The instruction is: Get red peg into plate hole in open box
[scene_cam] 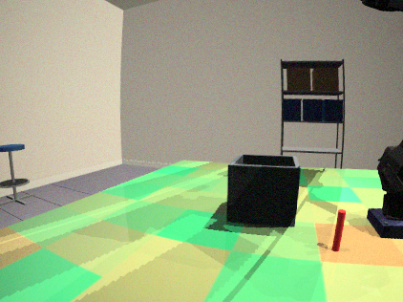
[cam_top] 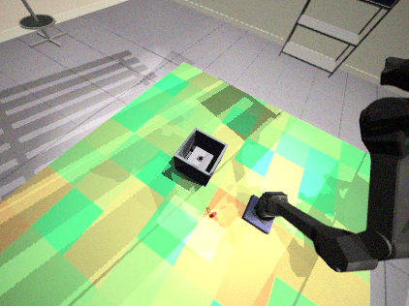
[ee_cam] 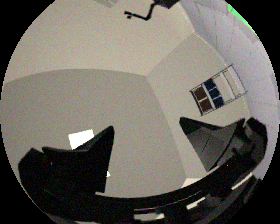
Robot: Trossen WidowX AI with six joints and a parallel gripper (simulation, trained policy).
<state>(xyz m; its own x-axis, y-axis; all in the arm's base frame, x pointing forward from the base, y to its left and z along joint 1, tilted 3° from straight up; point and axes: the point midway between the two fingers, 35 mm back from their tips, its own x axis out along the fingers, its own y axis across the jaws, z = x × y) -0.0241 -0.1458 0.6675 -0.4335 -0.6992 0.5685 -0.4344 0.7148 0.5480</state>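
Note:
The red peg (cam_top: 212, 215) (scene_cam: 339, 230) stands upright on the patchwork surface, outside the box. The open dark box (cam_top: 190, 168) (scene_cam: 263, 196) stands farther back, to the left of the peg in the exterior view. A pale plate (cam_top: 195, 159) with a dark hole shows at its bottom in the top view; no peg is in it. My gripper (ee_cam: 148, 125) is open with nothing between its fingers. The wrist view shows only walls, ceiling and shelf beyond the fingers, so neither peg nor box is in front of them. The arm is raised, well away from the peg.
The arm's blue base plate (cam_top: 252, 215) (scene_cam: 384, 228) is on the surface to the right of the peg. The dark arm (cam_top: 388, 187) extends up at the right of the top view. A shelf (scene_cam: 312, 94) (ee_cam: 216, 92) and a stool (scene_cam: 12, 170) stand beyond the patchwork surface (cam_top: 78, 221).

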